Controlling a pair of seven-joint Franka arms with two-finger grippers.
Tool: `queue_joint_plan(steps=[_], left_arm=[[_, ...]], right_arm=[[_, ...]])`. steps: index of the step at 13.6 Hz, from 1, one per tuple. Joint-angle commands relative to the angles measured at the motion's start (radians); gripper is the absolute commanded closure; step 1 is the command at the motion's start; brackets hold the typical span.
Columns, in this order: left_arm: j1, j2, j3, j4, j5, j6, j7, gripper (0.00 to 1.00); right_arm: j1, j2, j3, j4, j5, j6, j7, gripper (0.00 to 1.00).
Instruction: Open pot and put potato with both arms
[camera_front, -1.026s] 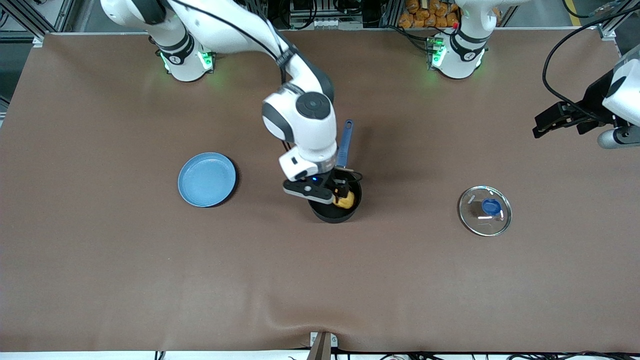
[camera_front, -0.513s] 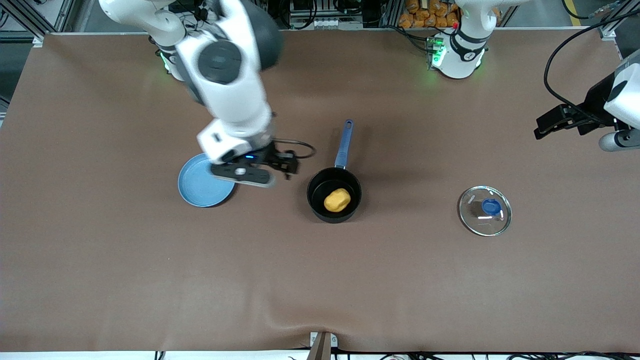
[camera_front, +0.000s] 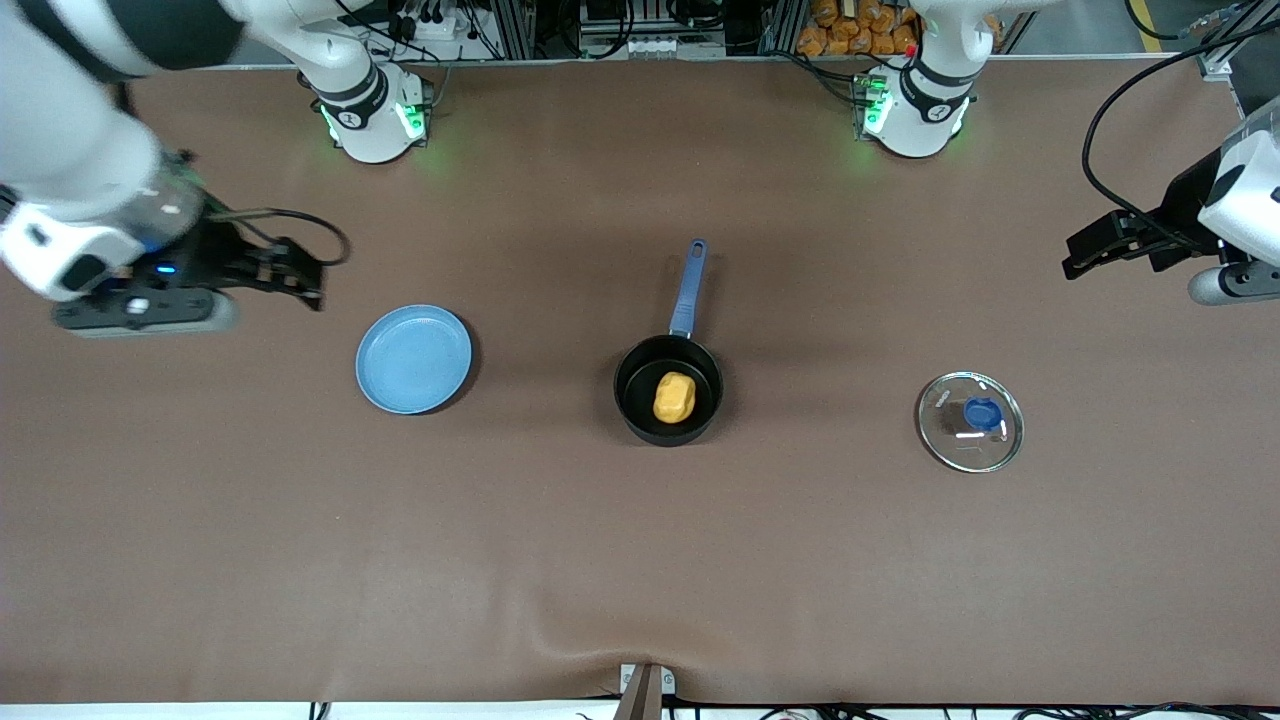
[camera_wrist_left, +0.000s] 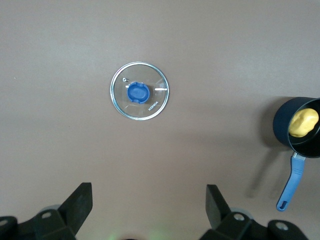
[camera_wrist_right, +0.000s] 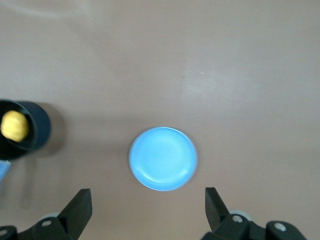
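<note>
Right gripper (camera_front: 300, 275) had pulled away from pot (camera_front: 668, 390) since half second before; now over bare table at right arm's end, fingers spread, empty. Potato (camera_front: 674, 396) lay in pot, turned slightly from earlier frame. Pot open, blue handle pointing to 12 o'clock in front view. Lid (camera_front: 970, 421) flat on table toward left arm's end, unmoved. Left gripper (camera_front: 1090, 250) waited over table edge, fingers (camera_wrist_left: 80, 202) spread, empty. Blue plate (camera_front: 414, 359) bare, toward right arm's end from pot. Nothing blocked pot.
</note>
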Motion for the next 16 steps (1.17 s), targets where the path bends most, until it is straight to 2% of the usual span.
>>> queue_joint_plan(steps=[1,5,8,16], left_arm=[[0.001,0.0,-0.002,0.001,-0.004,-0.002,-0.002,0.0],[0.001,0.004,-0.002,0.001,-0.003,-0.002,-0.002,0.0],[0.001,0.006,-0.002,0.001,-0.003,0.0,-0.002,0.0],[0.001,0.007,-0.002,0.001,-0.003,0.0,-0.001,0.0]], right_arm=[[-0.088,-0.059,-0.004,-0.057,-0.034,-0.017,-0.156,0.0],[-0.124,-0.059,-0.126,-0.055,-0.04,-0.052,-0.271,0.0],[-0.165,-0.059,-0.126,-0.047,-0.037,-0.097,-0.265,0.0],[-0.164,-0.053,-0.123,-0.041,-0.035,-0.099,-0.258,0.0]])
